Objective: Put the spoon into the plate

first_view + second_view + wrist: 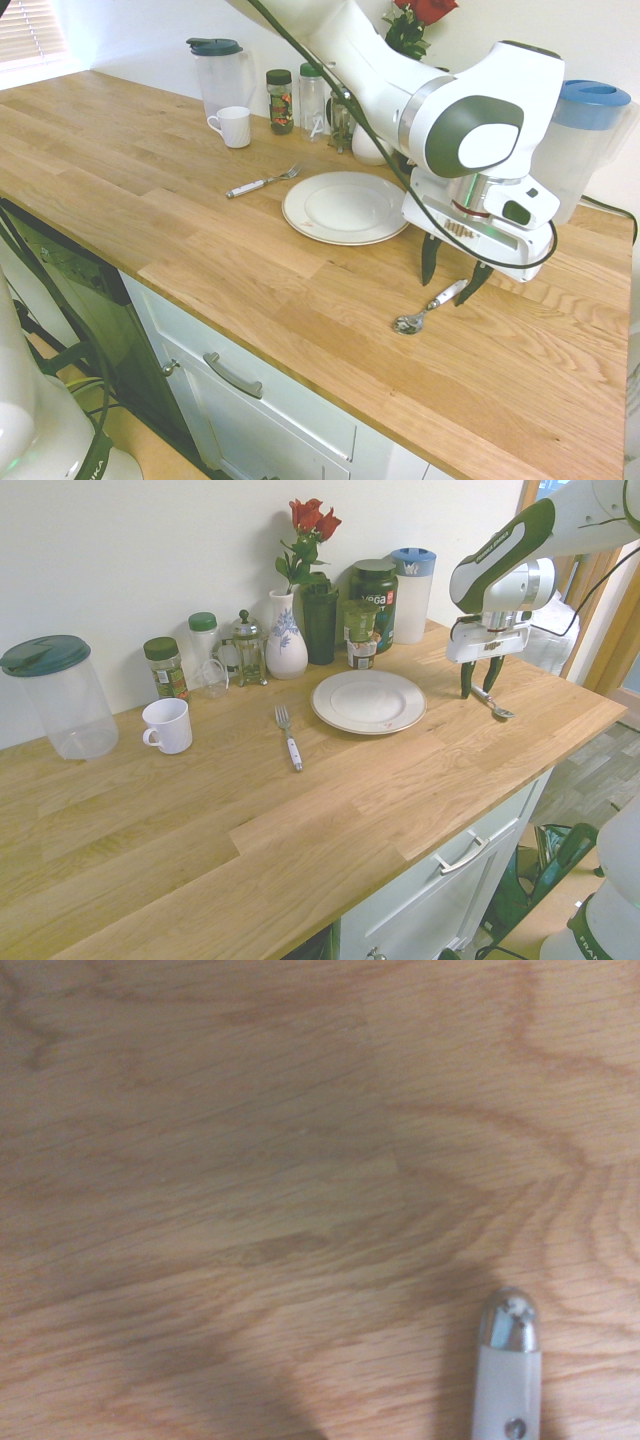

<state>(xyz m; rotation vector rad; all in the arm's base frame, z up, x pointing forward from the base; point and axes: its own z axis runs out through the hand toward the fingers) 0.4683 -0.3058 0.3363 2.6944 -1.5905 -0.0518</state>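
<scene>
Spoon [430,306] lies on the table [230,280] beneath the hand [444,294], to one side of the plate [345,207] and apart from it. The hand's fingers stand well apart, with the spoon's white handle at their tips; I cannot tell whether either finger touches it.

The wrist view gives what neither exterior view does up close: the handle's shiny metal end cap and a rivet in the white below it. The second exterior view shows a dark green tub [372,595] and a tall dark green tumbler [319,620] that the arm covers in the first. It also shows the whole flowered vase [286,635], of which the first gives only part.

"vega" can be read on the tub; smaller print on the labels is too blurred.

Counted up: one spoon, one plate, one fork [288,738], one white mug [168,727], and two lidded pitchers, one green-topped [65,695] and one blue-topped [411,595]. Red roses [315,520] stand in the single vase.
</scene>
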